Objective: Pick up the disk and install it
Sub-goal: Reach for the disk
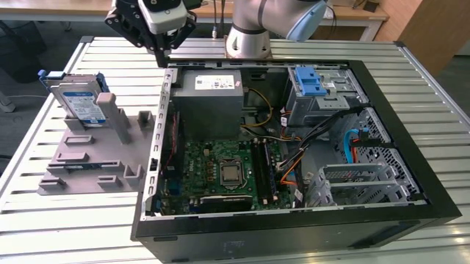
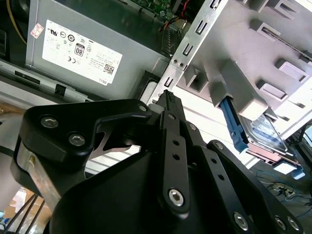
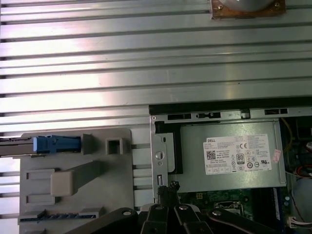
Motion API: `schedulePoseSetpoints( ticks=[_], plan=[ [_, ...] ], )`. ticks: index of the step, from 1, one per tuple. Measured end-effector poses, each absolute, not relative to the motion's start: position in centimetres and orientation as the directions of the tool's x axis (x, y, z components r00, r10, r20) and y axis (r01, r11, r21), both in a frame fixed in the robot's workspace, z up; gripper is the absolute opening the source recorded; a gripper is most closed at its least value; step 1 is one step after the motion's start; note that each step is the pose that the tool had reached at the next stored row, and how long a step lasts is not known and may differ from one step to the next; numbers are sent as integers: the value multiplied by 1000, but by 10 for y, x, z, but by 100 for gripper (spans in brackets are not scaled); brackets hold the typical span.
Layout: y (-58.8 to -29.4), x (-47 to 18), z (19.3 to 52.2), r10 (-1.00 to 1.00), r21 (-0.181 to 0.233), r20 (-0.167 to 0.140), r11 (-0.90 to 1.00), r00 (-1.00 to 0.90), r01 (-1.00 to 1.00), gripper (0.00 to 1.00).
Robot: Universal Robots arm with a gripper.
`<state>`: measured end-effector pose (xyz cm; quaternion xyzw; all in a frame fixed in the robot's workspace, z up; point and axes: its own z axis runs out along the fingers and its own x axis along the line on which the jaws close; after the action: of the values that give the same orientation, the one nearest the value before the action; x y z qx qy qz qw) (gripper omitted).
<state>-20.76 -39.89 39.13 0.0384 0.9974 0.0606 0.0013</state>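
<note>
Exterior view: one disk [image 1: 79, 104] stands on edge in the grey holder [image 1: 81, 165] on the slatted desk [image 1: 96, 60]. It is at the exterior view's left of the one open case [image 1: 294, 236] and apart from it. The gripper [image 1: 160, 54] hangs above the case's rear corner, fingers together (nothing held), with bare desk behind.

Second wrist view: the power supply [image 2: 92, 48] lies near the fingertips [image 2: 168, 97].

First wrist view: the case's side wall stands between holder and power supply, and the gripper is over that wall.
</note>
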Motion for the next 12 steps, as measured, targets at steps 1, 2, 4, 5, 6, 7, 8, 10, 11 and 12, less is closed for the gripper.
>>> schedulePoseSetpoints(
  ticks=[1, 2, 4, 5, 6, 7, 8, 10, 11, 12],
  plan=[
    [-399, -208, 391, 77, 121, 2, 990, -997, 76, 11],
    [-399, -208, 391, 77, 121, 2, 990, -997, 76, 11],
    [-399, -208, 391, 77, 121, 2, 990, -997, 76, 11],
    [-399, -209, 391, 77, 121, 2, 990, -997, 76, 11],
    [-399, -209, 391, 77, 121, 2, 990, -997, 76, 11],
    [-399, -209, 391, 77, 121, 2, 990, -997, 76, 11],
    [-399, -210, 391, 77, 121, 2, 990, -997, 76, 11],
    [-399, -210, 391, 77, 121, 2, 990, -997, 76, 11],
    [-399, -210, 391, 77, 121, 2, 990, -997, 76, 11],
    [-399, -210, 391, 77, 121, 2, 990, -997, 77, 11]
  ],
)
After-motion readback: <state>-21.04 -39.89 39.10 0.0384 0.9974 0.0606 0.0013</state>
